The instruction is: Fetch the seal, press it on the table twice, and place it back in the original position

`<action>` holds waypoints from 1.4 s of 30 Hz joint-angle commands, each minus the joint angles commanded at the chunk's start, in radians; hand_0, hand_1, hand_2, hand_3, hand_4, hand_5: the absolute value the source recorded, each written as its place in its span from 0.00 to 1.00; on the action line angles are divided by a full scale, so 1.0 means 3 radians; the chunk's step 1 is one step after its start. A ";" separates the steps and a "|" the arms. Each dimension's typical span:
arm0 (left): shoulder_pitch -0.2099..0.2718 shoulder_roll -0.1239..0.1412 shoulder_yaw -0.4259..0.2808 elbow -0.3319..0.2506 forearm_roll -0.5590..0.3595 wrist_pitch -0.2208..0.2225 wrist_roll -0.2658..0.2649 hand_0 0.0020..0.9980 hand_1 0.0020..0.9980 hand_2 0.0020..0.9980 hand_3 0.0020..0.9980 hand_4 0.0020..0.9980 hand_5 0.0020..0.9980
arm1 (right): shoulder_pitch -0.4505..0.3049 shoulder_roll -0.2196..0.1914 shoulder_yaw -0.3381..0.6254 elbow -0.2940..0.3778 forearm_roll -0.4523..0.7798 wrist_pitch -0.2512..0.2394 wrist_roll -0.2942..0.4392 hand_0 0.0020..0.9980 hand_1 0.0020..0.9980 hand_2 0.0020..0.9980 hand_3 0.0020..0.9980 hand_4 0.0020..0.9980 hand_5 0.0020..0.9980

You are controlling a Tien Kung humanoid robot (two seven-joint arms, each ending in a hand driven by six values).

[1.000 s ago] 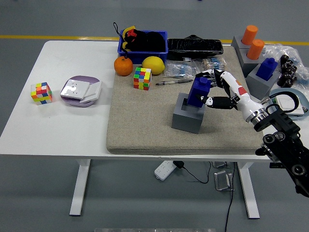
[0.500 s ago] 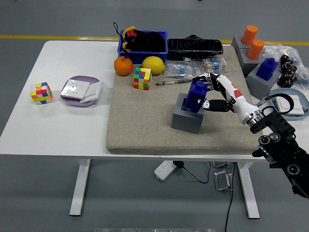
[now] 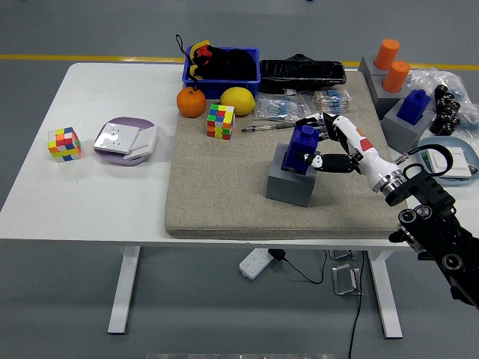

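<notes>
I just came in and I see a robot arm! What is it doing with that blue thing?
The robot's right hand is wrapped around a blue seal, which sits in the slot of a grey holder block on the beige mat. The seal is low in the holder, so it is either just being picked up or put back. The other arm is not in sight. The cubes, fruit and other things lie untouched.

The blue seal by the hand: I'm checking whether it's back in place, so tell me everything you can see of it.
The seal is a dark blue block with a narrower knob on top, plastic by its look. It stands upright, its lower part sunk in the slot of the grey holder on the beige mat. The right hand grips it, fingers at its top and side.
</notes>
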 joint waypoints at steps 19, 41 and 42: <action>-0.0002 -0.0007 -0.0009 0.0001 0.0005 0.0000 0.0000 0.81 0.81 0.79 0.84 0.79 0.42 | 0.0035 0.0009 -0.0083 -0.0134 0.0036 -0.0017 0.0033 0.45 0.37 0.38 0.41 0.68 0.00; 0.0004 -0.0017 -0.0034 0.0005 0.0009 -0.0004 -0.0002 0.82 0.81 0.79 0.84 0.79 0.42 | 0.0058 0.0016 -0.0184 -0.0169 0.0097 0.0037 0.0077 0.49 0.44 0.45 0.51 0.71 0.00; 0.0004 -0.0017 -0.0035 0.0004 0.0010 -0.0004 -0.0002 0.82 0.81 0.79 0.84 0.79 0.42 | 0.0058 0.0016 -0.0184 -0.0169 0.0100 0.0043 0.0079 0.49 0.44 0.45 0.51 0.71 0.00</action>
